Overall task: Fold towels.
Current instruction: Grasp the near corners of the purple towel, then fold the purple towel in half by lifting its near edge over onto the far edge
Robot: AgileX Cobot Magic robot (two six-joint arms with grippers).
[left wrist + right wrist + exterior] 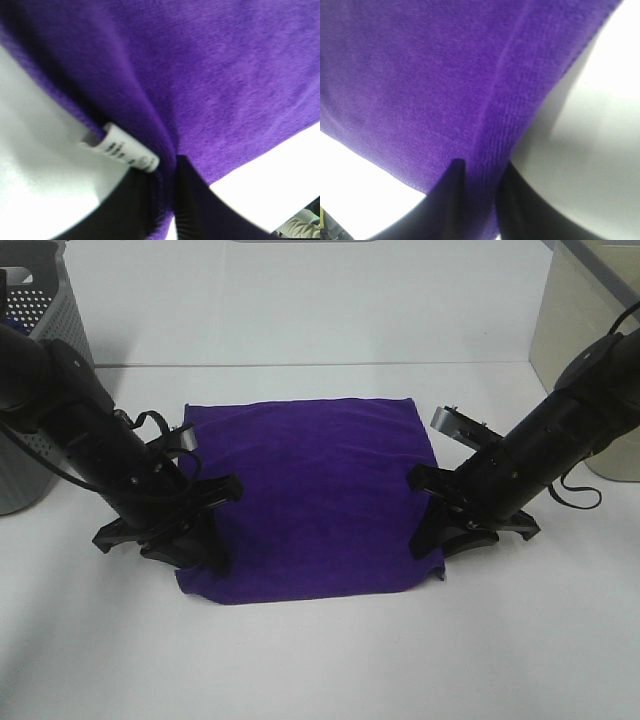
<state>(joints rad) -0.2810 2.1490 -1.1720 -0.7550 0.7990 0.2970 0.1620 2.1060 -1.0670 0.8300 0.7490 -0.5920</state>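
The purple towel [310, 495] lies spread flat on the white table, roughly square. My left gripper [210, 555] is at its near left corner. In the left wrist view its two black fingers [200, 210] pinch the towel's [210, 75] edge, right by the white care tag [127, 150]. My right gripper [428, 540] is at the near right corner. In the right wrist view its black fingers [451, 200] are closed on the hemmed edge of the towel [420, 85].
A grey perforated basket [35, 350] stands at the back left, close behind the left arm. A beige bin [590, 330] stands at the back right. Bare white table [320, 660] lies in front of the towel.
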